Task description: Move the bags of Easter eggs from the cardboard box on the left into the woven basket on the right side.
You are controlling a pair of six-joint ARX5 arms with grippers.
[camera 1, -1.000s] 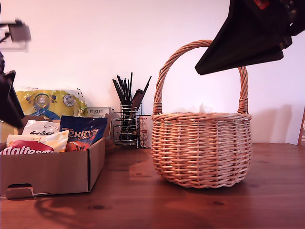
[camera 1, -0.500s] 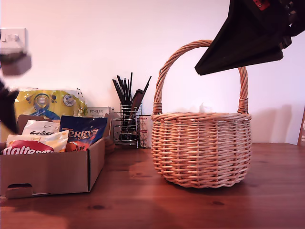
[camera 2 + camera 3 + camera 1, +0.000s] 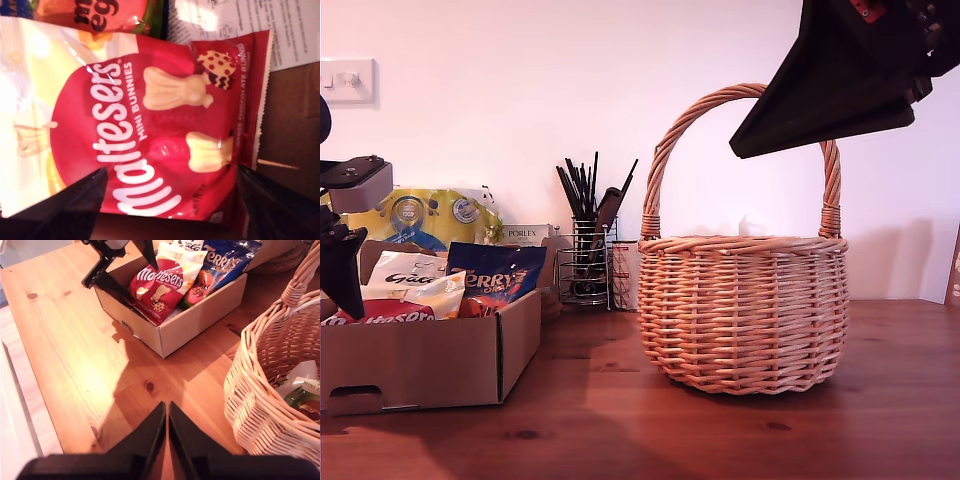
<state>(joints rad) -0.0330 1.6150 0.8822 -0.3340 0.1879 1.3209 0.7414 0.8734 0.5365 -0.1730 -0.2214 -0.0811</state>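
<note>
The cardboard box [image 3: 430, 365] [image 3: 200, 315] stands at the exterior view's left. It holds the bags of Easter eggs: red Maltesers [image 3: 380, 315] [image 3: 165, 140] [image 3: 157, 287], blue Terry's [image 3: 495, 280] [image 3: 225, 262] and white Galaxy [image 3: 405, 270]. My first gripper [image 3: 342, 280] [image 3: 170, 172] [image 3: 130, 270] is open over the Maltesers bag, one finger on each side of it. The woven basket [image 3: 745, 310] [image 3: 260, 405] has a pouch [image 3: 302, 390] inside. My second gripper [image 3: 167, 407] is shut on nothing, high above the table beside the basket; its arm [image 3: 850, 80] fills the exterior view's upper right.
Against the wall behind the box lie a yellow plastic package [image 3: 420, 215] and a white Porlex carton [image 3: 528, 235]. A wire utensil holder [image 3: 588, 250] stands between box and basket. Bare wooden tabletop [image 3: 590, 420] runs along the front. The basket's tall handle [image 3: 700, 110] arches just under the second arm.
My first gripper has come down from the exterior view's left edge into the box, over the Maltesers bag, which now sits lower. The second arm has not moved.
</note>
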